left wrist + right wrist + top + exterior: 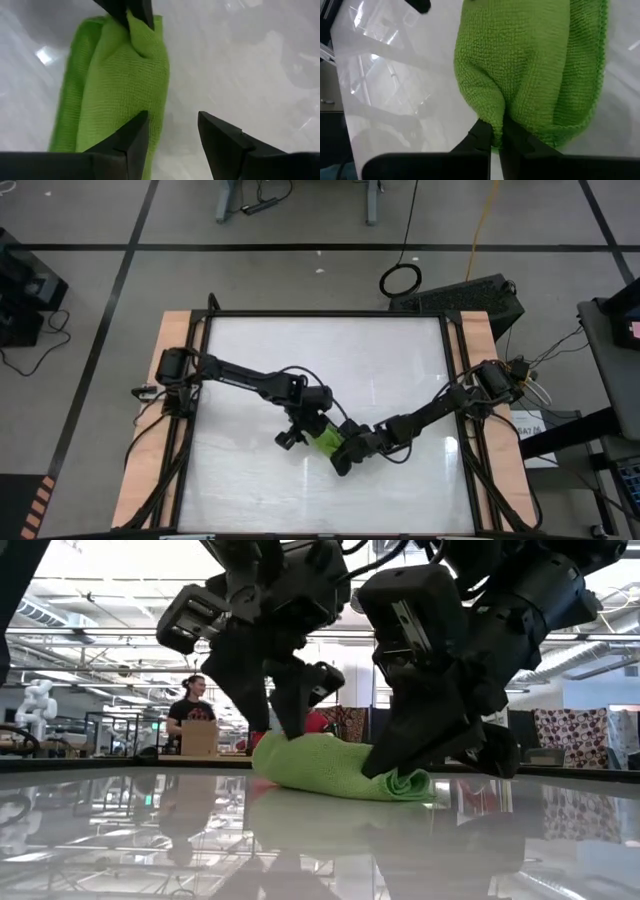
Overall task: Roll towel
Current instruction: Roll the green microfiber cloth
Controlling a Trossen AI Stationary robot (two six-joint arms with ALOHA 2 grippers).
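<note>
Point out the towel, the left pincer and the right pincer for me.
towel [326,437]: high view, on the green bundle between both arms.
left pincer [172,135]: left wrist view, gap between its open fingertips, beside the towel.
right pincer [496,134]: right wrist view, where its fingertips pinch the towel's end.

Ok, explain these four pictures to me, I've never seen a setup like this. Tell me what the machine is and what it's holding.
It is a robot with two dark arms at a table. One picture looks straight down, one looks level across the tabletop, and two come from cameras on the arms' wrists. On the table lies one thing: a lime-green towel, bunched into a rough roll. The right hand is shut, pinching a fold at one end of the towel. The left hand is open at the other end, one finger on the cloth, holding nothing. Behind the table, a person stands in the room.
</note>
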